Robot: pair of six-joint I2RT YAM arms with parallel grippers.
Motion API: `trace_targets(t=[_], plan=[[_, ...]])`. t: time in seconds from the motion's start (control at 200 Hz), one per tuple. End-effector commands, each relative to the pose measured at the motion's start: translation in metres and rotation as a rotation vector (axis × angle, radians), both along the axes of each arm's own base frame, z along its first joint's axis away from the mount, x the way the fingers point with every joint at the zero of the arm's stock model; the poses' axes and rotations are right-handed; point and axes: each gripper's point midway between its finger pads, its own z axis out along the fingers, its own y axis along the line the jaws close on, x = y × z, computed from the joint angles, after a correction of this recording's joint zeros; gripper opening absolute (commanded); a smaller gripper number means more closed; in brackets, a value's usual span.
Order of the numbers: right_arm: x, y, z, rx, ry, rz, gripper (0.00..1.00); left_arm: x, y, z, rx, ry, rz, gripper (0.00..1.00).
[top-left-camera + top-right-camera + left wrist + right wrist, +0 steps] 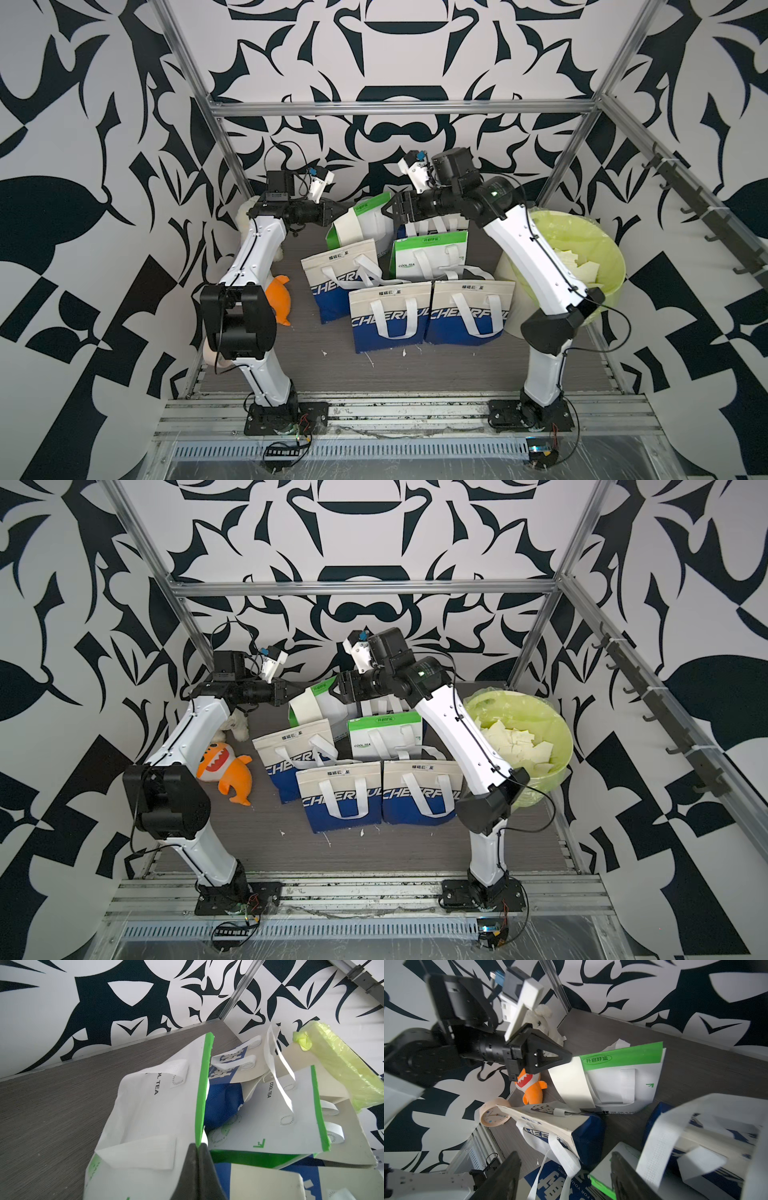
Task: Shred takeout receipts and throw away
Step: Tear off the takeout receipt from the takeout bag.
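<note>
A cream-white takeout receipt (571, 1084) hangs down the side of a tipped green-and-white bag (623, 1082) at the back, seen in both top views (353, 228) (305, 710). My left gripper (198, 1146) (569, 1057) is shut on this bag's green rim, right at the slip's upper corner; whether the slip is in the grip too is hidden. My right gripper (564, 1176) (388, 210) hovers open just right of that bag, with several bags below it. Torn receipt pieces (515, 742) lie in the yellow-green lined bin (559, 729) at the right.
Several blue-and-cream bags (390, 316) and another green-and-white bag (428, 257) crowd the middle of the table. An orange shark toy (226, 771), a round clock (493, 1115) and a white plush (539, 1016) sit at the left. Small paper scraps (370, 359) lie near the front.
</note>
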Motion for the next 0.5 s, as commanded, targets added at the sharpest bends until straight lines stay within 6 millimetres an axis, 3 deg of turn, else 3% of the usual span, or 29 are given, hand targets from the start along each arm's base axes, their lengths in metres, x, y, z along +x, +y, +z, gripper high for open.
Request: trace_targets(t=[0.0, 0.205, 0.495], plan=[[0.005, 0.014, 0.011, 0.025, -0.042, 0.01, 0.73, -0.016, -0.004, 0.018, -0.02, -0.047, -0.046, 0.0], [0.018, 0.041, -0.015, 0.015, -0.017, 0.052, 0.77, -0.028, -0.008, 0.018, -0.077, -0.049, -0.116, 0.0], [0.027, 0.063, -0.042, 0.012, -0.025, 0.143, 0.77, -0.034, -0.001, 0.027, -0.191, -0.061, -0.164, 0.0]])
